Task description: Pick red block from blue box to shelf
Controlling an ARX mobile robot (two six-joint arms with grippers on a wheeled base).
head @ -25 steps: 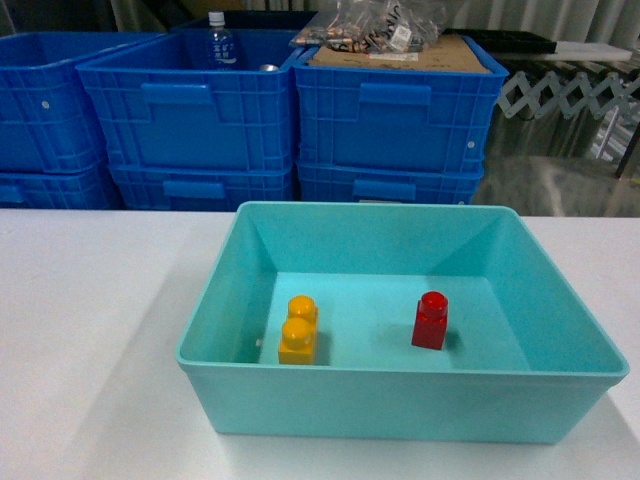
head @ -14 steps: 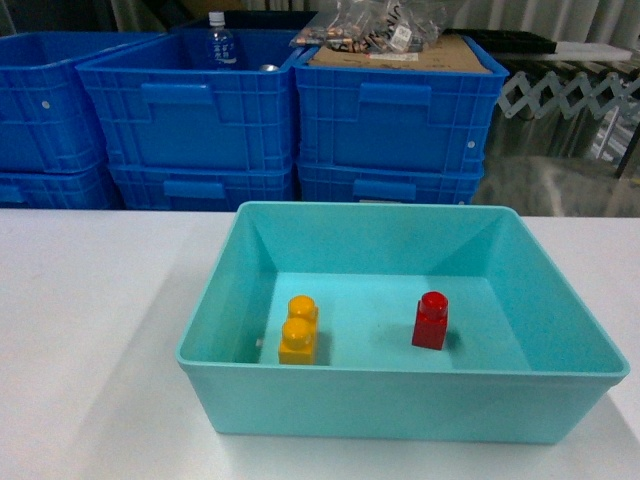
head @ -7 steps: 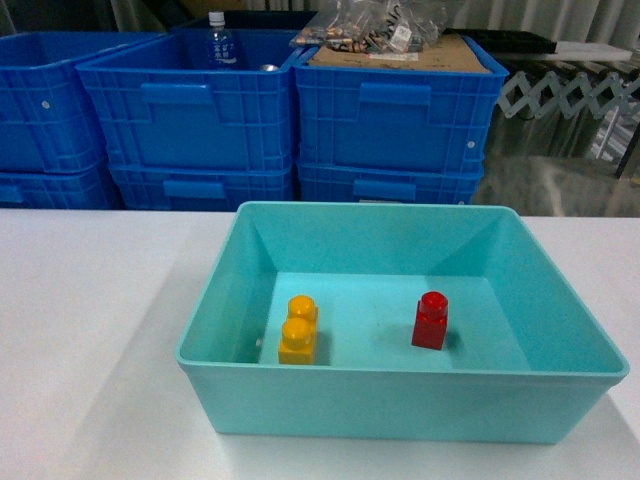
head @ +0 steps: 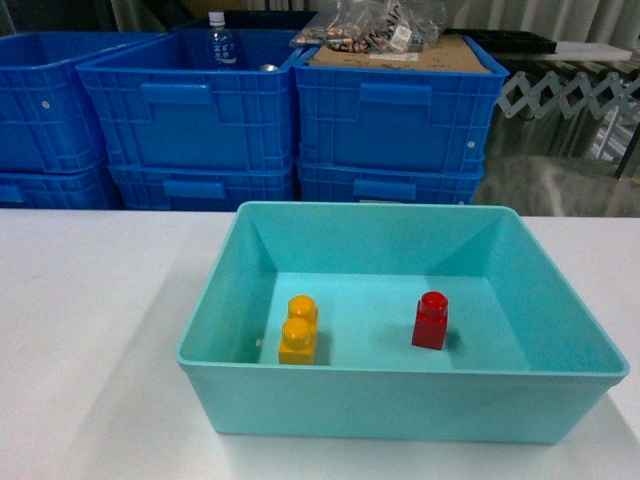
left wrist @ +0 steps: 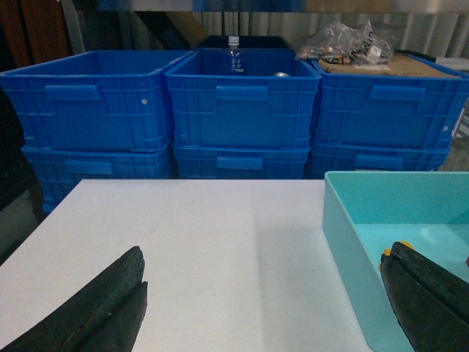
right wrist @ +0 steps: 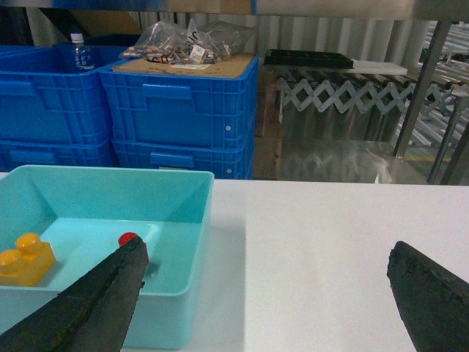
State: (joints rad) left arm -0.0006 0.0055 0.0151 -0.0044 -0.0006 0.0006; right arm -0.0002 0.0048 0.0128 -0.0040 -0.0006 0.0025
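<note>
While the red block (head: pixel 431 320) stands upright on the floor of the blue box (head: pixel 400 392), at about three o'clock from the orange-yellow brick (head: pixel 299 330), I have not begun the pick. My right gripper (right wrist: pixel 267 301) and left gripper (left wrist: pixel 264 301) both hang spread wide, holding nothing. Next, I judge, the right one must descend over the stud.

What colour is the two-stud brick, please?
Orange-yellow; the two-stud brick shows best in the head view.
</note>
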